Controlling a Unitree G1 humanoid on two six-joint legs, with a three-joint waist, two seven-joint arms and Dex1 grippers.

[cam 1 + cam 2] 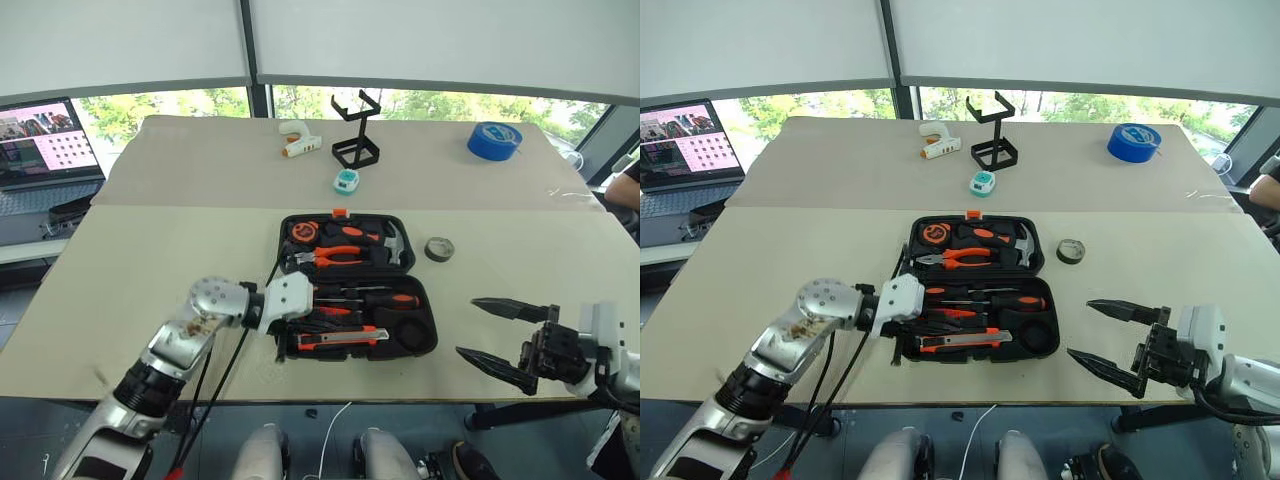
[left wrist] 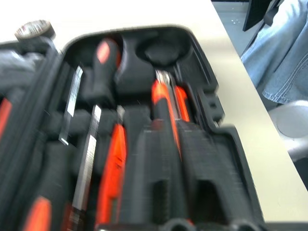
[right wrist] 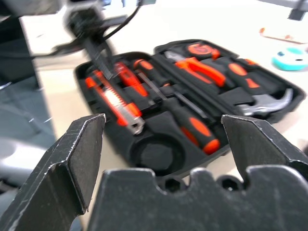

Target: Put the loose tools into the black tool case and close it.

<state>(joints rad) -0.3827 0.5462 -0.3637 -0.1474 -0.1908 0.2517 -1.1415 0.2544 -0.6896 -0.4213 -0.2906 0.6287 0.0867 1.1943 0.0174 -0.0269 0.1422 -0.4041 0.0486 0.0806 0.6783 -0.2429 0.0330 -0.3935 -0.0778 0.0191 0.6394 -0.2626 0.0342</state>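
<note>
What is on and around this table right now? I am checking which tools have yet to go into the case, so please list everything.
black tool case: one, black, open at the middle of the near table.
screwdrivers: two, black and orange, in the case's near half.
utility knife: one, orange and black, in the case's near half.
pliers: one, orange handles, in the case's far half.
hammer: one, silver head, far half.
tape measure: one, orange, far half.
small tape roll: one, dark grey, on the table right of the case.
blue tape roll: one, far table.
glue gun: one, white, far table.
wire stand: one, black, far table.
laptop: one, at the left.
left gripper: shut, over the case's near left corner.
right gripper: open, right of the case.
</note>
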